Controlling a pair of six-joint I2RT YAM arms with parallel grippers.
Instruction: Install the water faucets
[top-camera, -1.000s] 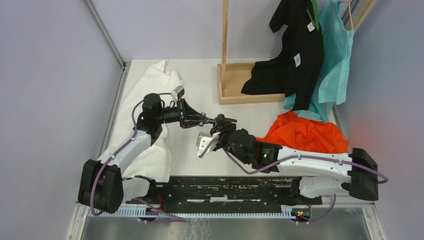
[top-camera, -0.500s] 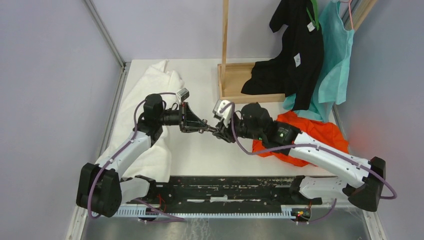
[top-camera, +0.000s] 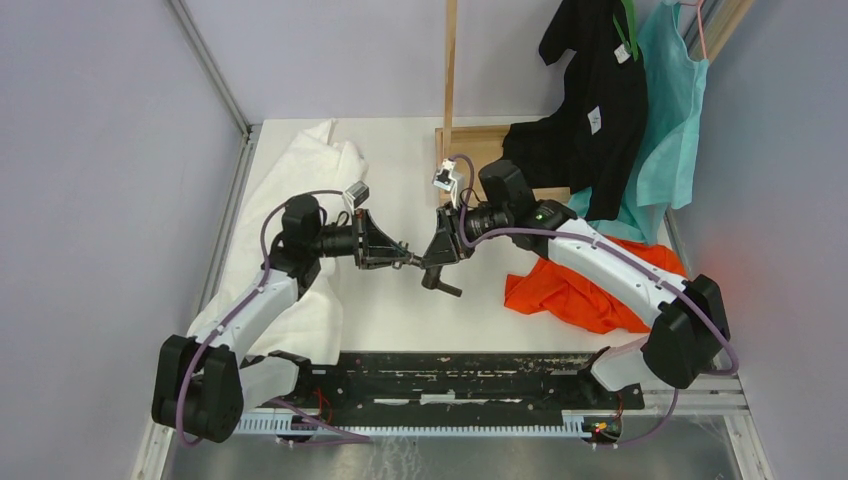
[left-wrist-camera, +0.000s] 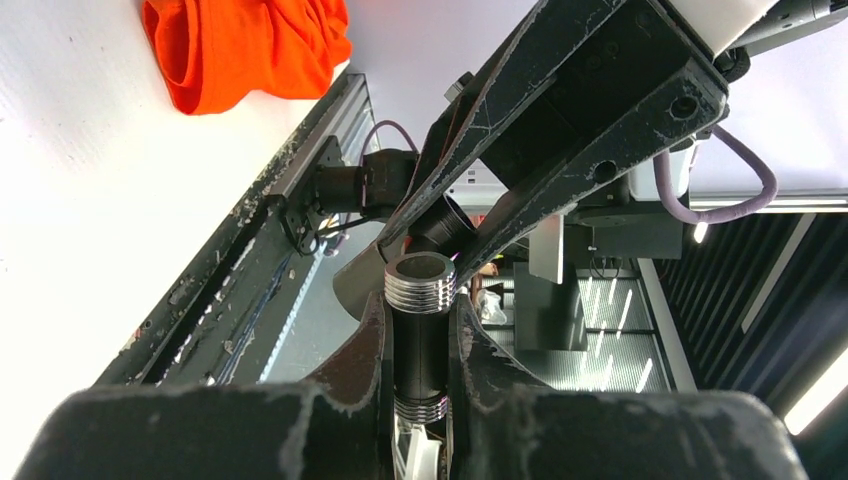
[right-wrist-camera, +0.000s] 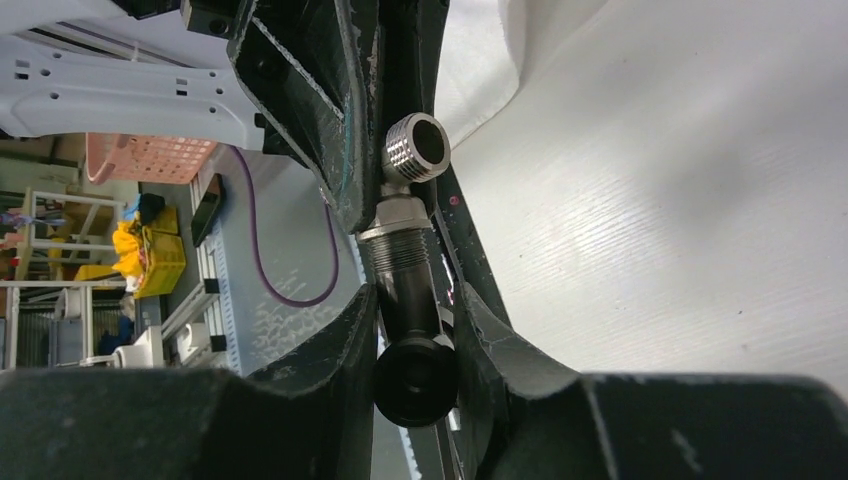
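I see left end effector (left-wrist-camera: 421, 345) clamped on threaded faucet fitting (left-wrist-camera: 421, 285), right end effector (right-wrist-camera: 408, 320) clamped on second fitting (right-wrist-camera: 400, 262), tips meeting near wooden stand (top-camera: 450, 70).

the water faucets (left-wrist-camera: 421, 340) are dark with silver ribbed ends; orange cloth (top-camera: 570, 295) and white cloth (top-camera: 310, 165) are plain.

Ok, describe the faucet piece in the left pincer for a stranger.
Look above the white table, where the left pincer and right pincer meet. The left one is shut on a short dark tube; its ribbed silver end ring sets it apart from the black fingers around it.
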